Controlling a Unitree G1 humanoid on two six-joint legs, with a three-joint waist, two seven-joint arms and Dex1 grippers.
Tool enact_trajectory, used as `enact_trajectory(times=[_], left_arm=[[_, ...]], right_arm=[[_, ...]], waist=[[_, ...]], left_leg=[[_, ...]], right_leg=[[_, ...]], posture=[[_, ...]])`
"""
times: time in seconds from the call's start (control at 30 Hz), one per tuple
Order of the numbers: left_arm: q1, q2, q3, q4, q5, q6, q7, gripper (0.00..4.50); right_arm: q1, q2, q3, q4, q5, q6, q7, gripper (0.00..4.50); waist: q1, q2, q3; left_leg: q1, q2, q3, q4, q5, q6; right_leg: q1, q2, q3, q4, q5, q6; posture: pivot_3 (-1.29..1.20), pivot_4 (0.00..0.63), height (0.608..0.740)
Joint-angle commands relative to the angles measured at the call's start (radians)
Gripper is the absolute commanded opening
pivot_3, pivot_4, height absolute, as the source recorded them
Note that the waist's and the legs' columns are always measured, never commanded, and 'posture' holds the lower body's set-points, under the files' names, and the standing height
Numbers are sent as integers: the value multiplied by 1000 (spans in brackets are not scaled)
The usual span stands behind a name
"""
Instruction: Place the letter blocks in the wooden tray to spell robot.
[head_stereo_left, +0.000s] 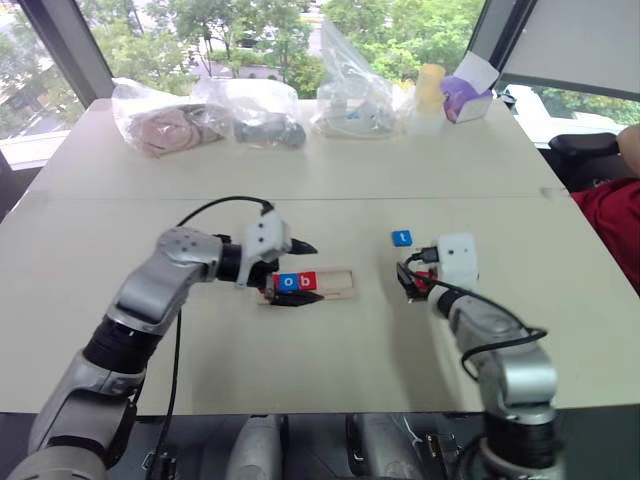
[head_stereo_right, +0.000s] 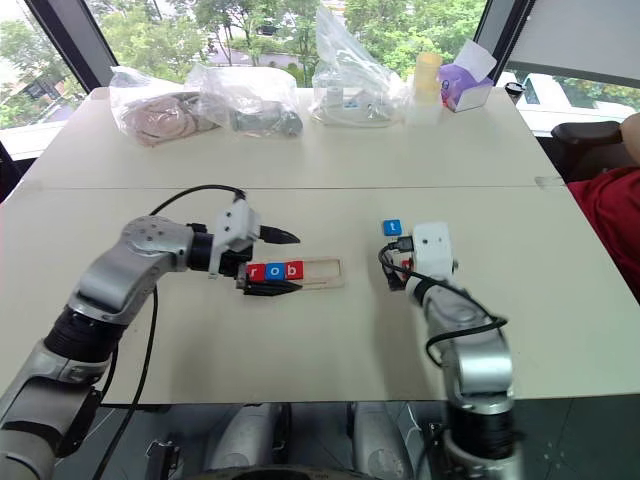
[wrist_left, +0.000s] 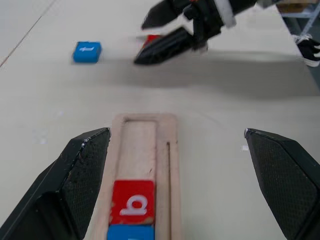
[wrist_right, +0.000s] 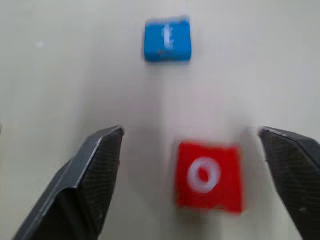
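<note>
Lying between spread fingers of right gripper (wrist_right: 192, 187): red o block (wrist_right: 207, 175), untouched; blue t block (wrist_right: 167, 40) beyond.

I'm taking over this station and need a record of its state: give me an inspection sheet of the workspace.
Surface: pale table, a seam across its middle.
Job's things: wooden tray holds red r, blue o and red b; its remaining slots are bare. Red o and blue t lie loose on the table.
Clutter: plastic bags, a yellow-capped bottle and a purple box along the far edge.
Grippers: left gripper open, straddling the tray's filled end; right gripper open, with the red o between its fingers.
Cables: black cable looping over the left arm; another on the right forearm.
Surroundings: windows with trees; a person's red sleeve at the right.
</note>
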Motion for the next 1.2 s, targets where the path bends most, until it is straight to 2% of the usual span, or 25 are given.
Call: enact_trajectory(times=[0.03, 0.13, 0.23, 0.3, 0.43, 0.6, 0.87, 0.97, 1.07, 1.13, 1.2], left_arm=[[36, 55, 82, -60, -57, 39, -18, 4500], [80, 99, 120, -113, -99, 83, -25, 4500], [129, 163, 190, -171, -153, 138, -31, 4500], [162, 212, 206, -201, -150, 144, -37, 4500], [197, 239, 245, -247, -175, 182, 1, 4500], [243, 261, 272, -286, -188, 206, 30, 4500], [263, 297, 292, -299, -206, 217, 39, 4500], [262, 304, 291, -294, -205, 214, 37, 4500], [262, 309, 293, -291, -206, 213, 37, 4500], [264, 310, 293, -287, -206, 211, 36, 4500], [268, 312, 293, -281, -203, 204, 33, 4500]], right_arm=[[-38, -142, -16, 70, 139, -236, 348, 4407], [-33, -291, -43, 211, 194, -388, 583, 4407], [-34, -465, 30, 401, 119, -584, 781, 4407], [-53, -513, 56, 483, 118, -657, 863, 4407], [-145, -522, 81, 710, 101, -788, 960, 4407], [-265, -482, 132, 951, 55, -938, 1024, 4407], [-352, -422, 172, 1152, 19, -1048, 1099, 4407], [-353, -410, 179, 1161, 15, -1064, 1119, 3604], [-344, -400, 169, 1147, 20, -1060, 1115, 2049], [-339, -395, 162, 1137, 19, -1057, 1099, 1203], [-342, -385, 149, 1114, 30, -1037, 1074, 1151]], waist=[[-10, 0, 0], [-10, 0, 0], [-7, 0, 0], [-6, -1, 0], [-17, 0, 0], [-19, 0, 0], [-19, 0, 0], [-21, -1, 0], [-21, -1, 0], [-20, -1, 0], [-21, -1, 0]], left_leg=[[1, 0, 0, 0, 0, 0], [2, 1, -2, -1, -1, 1], [1, 1, -2, -1, -1, 1], [1, 1, -1, -1, -1, 2], [2, 2, 0, 0, -1, 1], [3, 2, 0, 1, -1, 1], [4, 2, 0, 0, -1, 1], [6, 2, 0, 0, -1, 1], [9, 2, 0, -1, -1, 1], [12, 2, 0, -1, -1, 1], [14, 3, 0, -1, -1, 1]], right_leg=[[1, 1, 0, -1, 0, 0], [3, 3, -2, -1, 0, 1], [3, 3, -3, -1, 0, 1], [3, 1, -3, -1, 0, 0], [4, 2, -2, -1, 0, 0], [5, 2, -2, -1, 0, 0], [5, 2, -2, 0, 0, 0], [7, 2, -1, 0, 0, 0], [9, 2, -1, 0, 0, 0], [11, 2, 0, 0, 0, 0], [13, 2, 0, 0, 0, -1]], posture=[[0, 150, 740], [0, 150, 740], [0, 150, 740], [0, 150, 740], [0, 150, 740], [0, 150, 740], [0, 150, 740], [0, 150, 740], [0, 150, 740], [0, 150, 740], [0, 150, 740]])
